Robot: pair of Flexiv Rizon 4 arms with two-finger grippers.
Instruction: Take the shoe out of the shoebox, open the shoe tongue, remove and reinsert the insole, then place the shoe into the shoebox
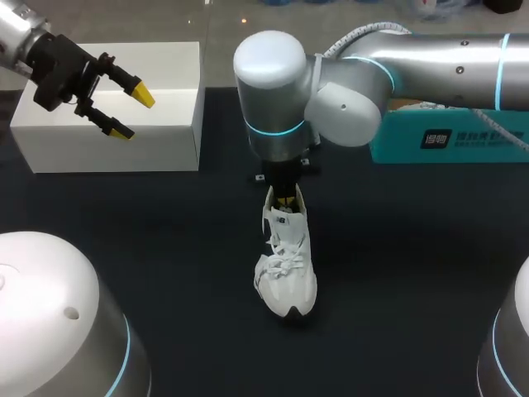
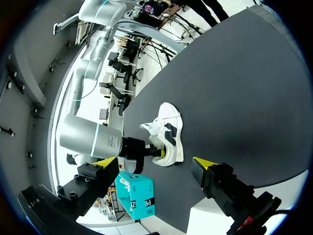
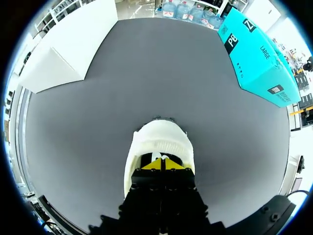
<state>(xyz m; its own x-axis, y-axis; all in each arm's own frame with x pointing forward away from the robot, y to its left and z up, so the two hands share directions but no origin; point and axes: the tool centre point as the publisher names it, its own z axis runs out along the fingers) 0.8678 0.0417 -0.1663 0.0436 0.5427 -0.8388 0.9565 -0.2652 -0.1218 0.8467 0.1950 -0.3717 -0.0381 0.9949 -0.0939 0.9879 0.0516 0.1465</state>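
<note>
The white shoe [image 1: 288, 269] stands on its sole near the middle of the dark bench [image 1: 397, 273], out of the teal shoebox [image 1: 446, 136], which lies well apart toward the right rear. The right arm [image 1: 430, 70] comes down over the shoe's heel end. Its right jaws are closed, yellow tips [image 3: 151, 164] together inside the shoe's opening – whether they pinch anything I cannot tell. The left arm [image 1: 16, 33] holds its left jaws open above a white box [image 1: 178, 91] – touching nothing.
</note>
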